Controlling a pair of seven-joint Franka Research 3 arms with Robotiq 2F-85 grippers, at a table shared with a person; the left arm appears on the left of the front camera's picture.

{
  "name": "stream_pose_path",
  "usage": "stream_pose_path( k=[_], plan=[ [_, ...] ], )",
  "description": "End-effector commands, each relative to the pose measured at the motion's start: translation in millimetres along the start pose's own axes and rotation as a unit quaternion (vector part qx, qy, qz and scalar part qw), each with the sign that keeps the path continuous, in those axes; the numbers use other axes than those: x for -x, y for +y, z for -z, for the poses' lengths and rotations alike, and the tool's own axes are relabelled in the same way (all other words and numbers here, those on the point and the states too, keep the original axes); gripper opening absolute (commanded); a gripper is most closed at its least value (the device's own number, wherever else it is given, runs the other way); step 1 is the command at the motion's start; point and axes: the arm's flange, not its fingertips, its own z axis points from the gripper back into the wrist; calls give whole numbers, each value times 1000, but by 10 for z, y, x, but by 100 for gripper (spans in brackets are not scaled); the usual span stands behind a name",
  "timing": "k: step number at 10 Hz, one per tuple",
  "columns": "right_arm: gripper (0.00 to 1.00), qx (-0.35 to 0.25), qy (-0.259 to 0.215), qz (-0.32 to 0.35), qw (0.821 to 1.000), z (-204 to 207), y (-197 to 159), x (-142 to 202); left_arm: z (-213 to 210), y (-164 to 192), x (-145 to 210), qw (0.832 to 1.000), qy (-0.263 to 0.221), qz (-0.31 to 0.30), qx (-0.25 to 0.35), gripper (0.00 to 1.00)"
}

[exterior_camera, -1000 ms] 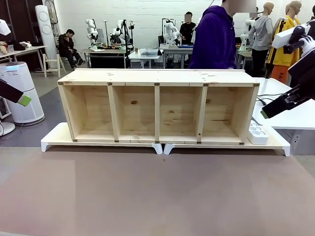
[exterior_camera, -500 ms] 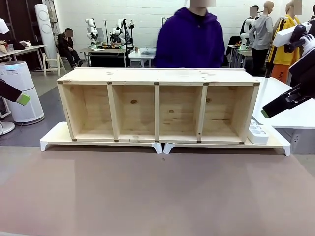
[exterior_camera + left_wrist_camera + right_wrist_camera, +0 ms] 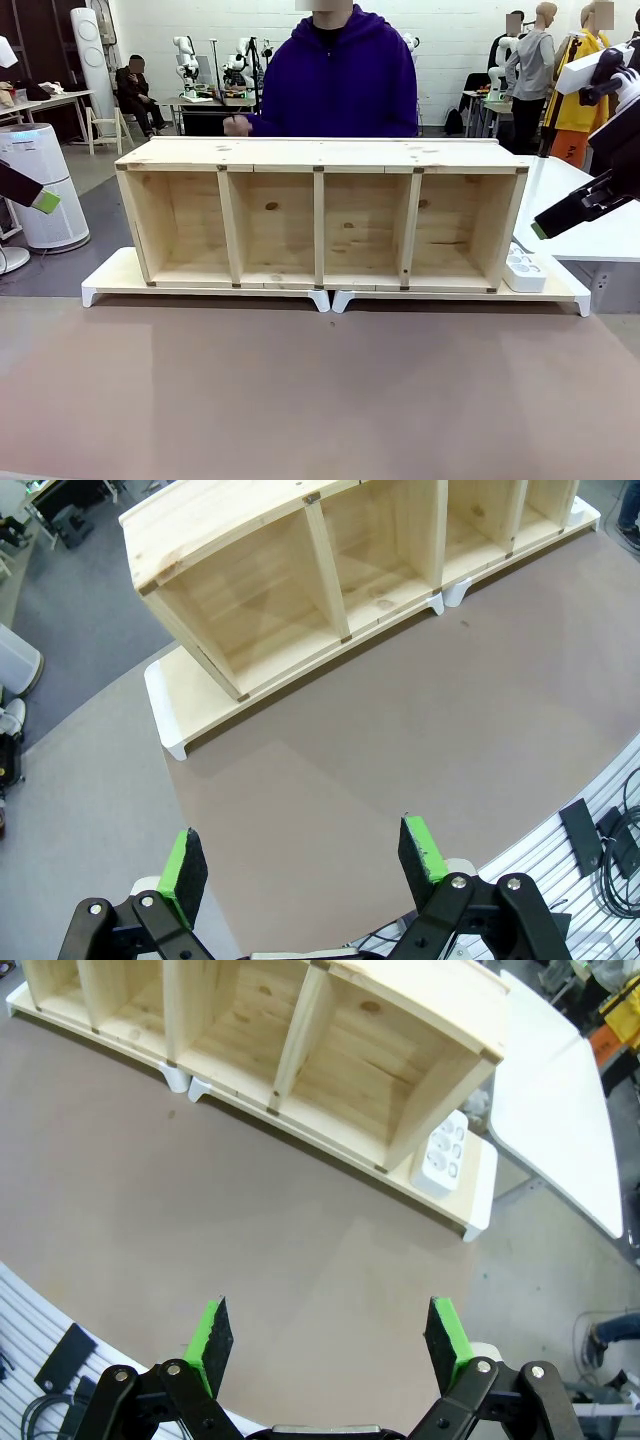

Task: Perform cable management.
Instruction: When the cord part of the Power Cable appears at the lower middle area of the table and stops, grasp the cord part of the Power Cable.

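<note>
A long wooden shelf (image 3: 320,156) with several open compartments stands on white risers (image 3: 455,296) across the table; it also appears in the left wrist view (image 3: 300,590) and the right wrist view (image 3: 330,1030). A person in a purple hoodie (image 3: 335,80) stands behind it. One hand (image 3: 238,124) is at the shelf's back edge; I can't tell whether it holds anything, such as the cable. My left gripper (image 3: 302,858) hangs open and empty high over the brown table. My right gripper (image 3: 330,1333) is likewise open and empty, its green tip (image 3: 538,231) right of the shelf.
A white power strip (image 3: 523,268) lies on the riser by the shelf's right end, also in the right wrist view (image 3: 443,1152). A white side table (image 3: 590,235) stands to the right, a white air purifier (image 3: 40,185) on the floor at left. The brown tabletop (image 3: 320,390) lies in front.
The person has walked from the right to behind the shelf's middle and brought a hand to its back edge. Both arms have stayed put.
</note>
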Motion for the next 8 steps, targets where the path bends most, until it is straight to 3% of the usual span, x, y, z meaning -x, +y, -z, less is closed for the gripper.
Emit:
stream_pose_path(
  k=[1,8],
  plan=[
    [100,-1,-1,0,1000,24,-11,-13,5,16,-8,1000,-1,-5,-5,100],
    [100,-1,-1,0,1000,24,-11,-13,5,16,-8,1000,-1,-5,-5,100]
  ],
)
